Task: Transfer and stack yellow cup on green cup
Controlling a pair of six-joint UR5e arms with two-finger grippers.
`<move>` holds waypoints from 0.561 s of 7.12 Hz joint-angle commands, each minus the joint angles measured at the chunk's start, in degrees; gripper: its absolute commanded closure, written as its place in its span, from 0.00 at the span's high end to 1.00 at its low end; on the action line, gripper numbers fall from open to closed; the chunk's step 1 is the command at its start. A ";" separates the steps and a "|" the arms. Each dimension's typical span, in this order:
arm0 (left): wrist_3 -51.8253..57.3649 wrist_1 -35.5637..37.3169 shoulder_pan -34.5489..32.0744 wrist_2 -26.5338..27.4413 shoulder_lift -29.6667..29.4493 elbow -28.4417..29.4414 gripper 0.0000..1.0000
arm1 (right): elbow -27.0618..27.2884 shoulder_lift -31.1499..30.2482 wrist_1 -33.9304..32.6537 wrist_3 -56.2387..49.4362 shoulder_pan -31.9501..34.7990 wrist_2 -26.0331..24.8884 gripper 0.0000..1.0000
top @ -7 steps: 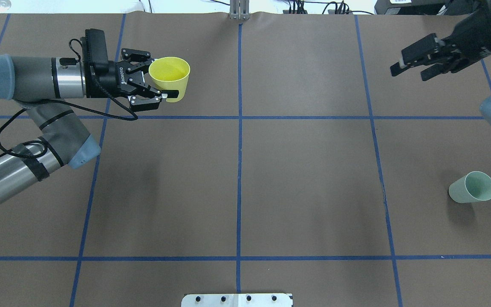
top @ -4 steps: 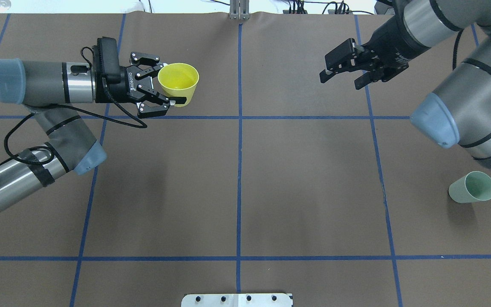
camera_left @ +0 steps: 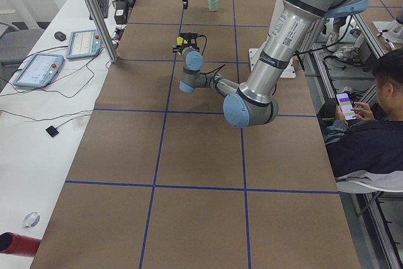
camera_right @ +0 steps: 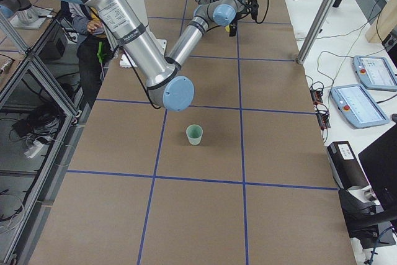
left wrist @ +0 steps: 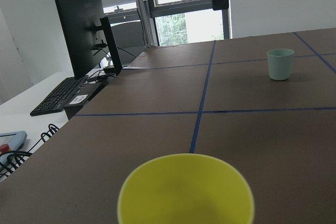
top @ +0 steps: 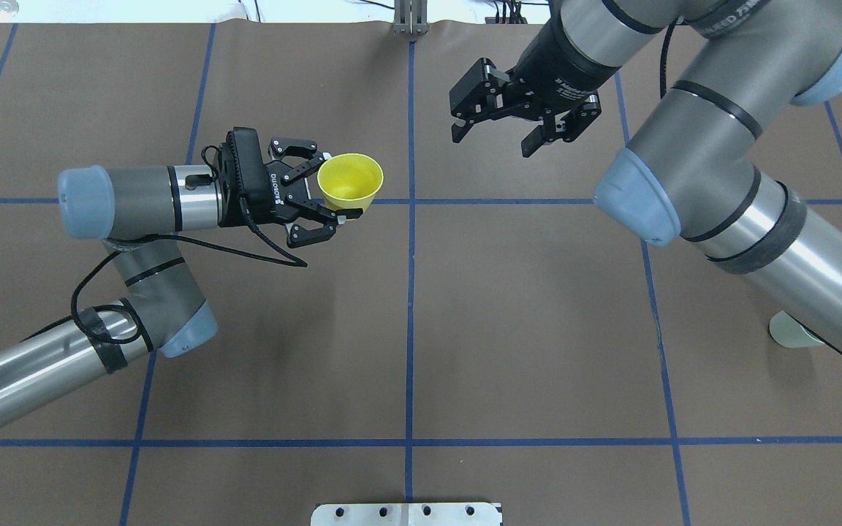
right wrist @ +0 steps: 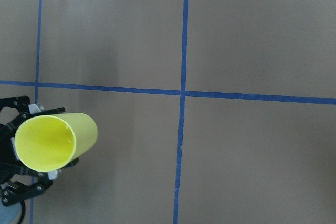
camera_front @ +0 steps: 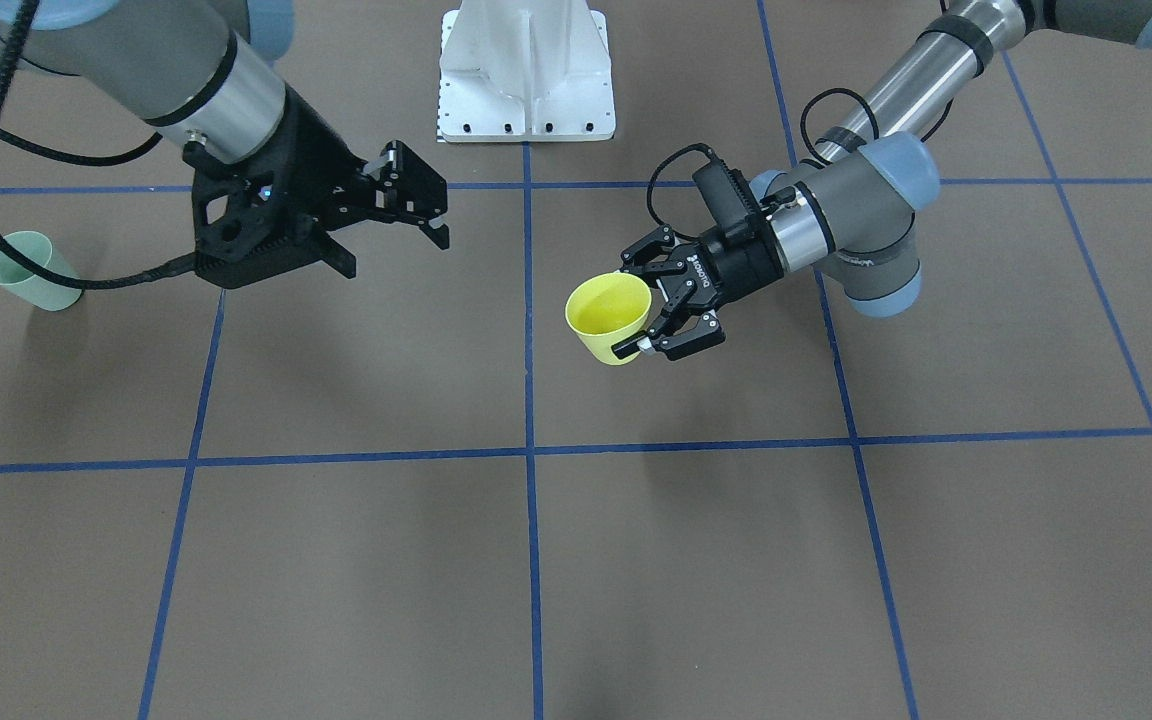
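Observation:
My left gripper [top: 340, 186] is shut on the yellow cup [top: 350, 181] and holds it tilted above the table, left of the centre line. The cup also shows in the front view [camera_front: 608, 318], the left wrist view [left wrist: 186, 192] and the right wrist view [right wrist: 55, 140]. My right gripper [top: 492, 142] is open and empty, in the air just right of the centre line, above and to the right of the yellow cup. The green cup [camera_front: 24, 270] stands upright far on my right side. In the overhead view my right arm hides most of it [top: 786, 332].
Blue tape lines divide the brown table cover into squares. A white base plate [camera_front: 526, 70] sits at the robot's edge. A seated person [camera_left: 371, 130] is beside the table. A monitor and keyboard [left wrist: 79, 40] stand past the far table edge.
My left arm has carried the yellow cup right, towards the centre line. My right gripper has swung left towards the centre, and its arm now covers most of the green cup in the overhead view.

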 commanded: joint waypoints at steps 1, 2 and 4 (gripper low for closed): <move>0.51 0.09 4.42 6.10 -0.55 -0.99 0.28 | -2.79 3.95 -0.05 3.11 -3.42 -2.72 1.00; 0.51 0.18 4.61 6.56 -1.17 -1.34 0.29 | -2.88 4.83 0.04 3.38 -5.70 -5.52 1.00; 0.43 0.79 4.70 6.56 -1.79 -3.00 0.30 | -2.36 4.84 0.04 4.25 -8.52 -11.05 1.00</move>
